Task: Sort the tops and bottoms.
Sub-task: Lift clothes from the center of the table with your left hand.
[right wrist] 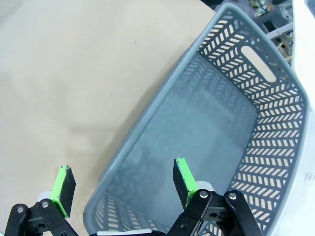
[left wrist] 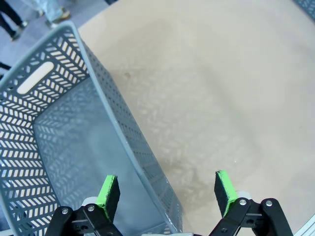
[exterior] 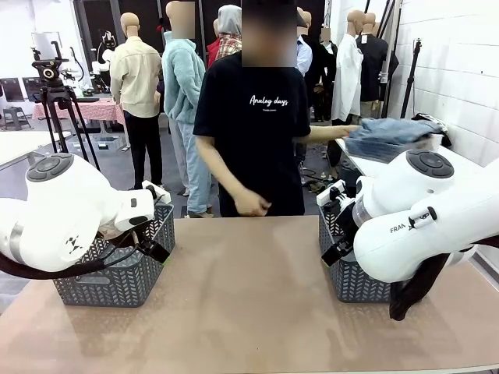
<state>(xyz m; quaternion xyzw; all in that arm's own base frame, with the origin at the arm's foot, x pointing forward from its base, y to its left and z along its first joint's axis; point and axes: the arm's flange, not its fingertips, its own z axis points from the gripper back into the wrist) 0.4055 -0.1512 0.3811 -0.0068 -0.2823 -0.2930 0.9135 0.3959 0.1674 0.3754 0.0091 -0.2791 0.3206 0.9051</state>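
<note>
Blue denim bottoms (exterior: 390, 134) lie piled on a white side table at the far right, and the person's hand (exterior: 348, 131) reaches out to them. The tops are out of view. My left gripper (left wrist: 167, 189) hangs open over the right rim of the left grey basket (left wrist: 113, 113), with one green pad above the basket's bare floor and the other above the table. My right gripper (right wrist: 123, 184) is open too, straddling the left rim of the right grey basket (right wrist: 162, 113). Nothing sits between either pair of fingers.
The two lattice baskets (exterior: 117, 280) (exterior: 351, 284) stand at the left and right of the tan tabletop (exterior: 249, 296). A person in a black T-shirt (exterior: 253, 132) stands at the far edge. The white side table (exterior: 366, 160) is behind the right basket.
</note>
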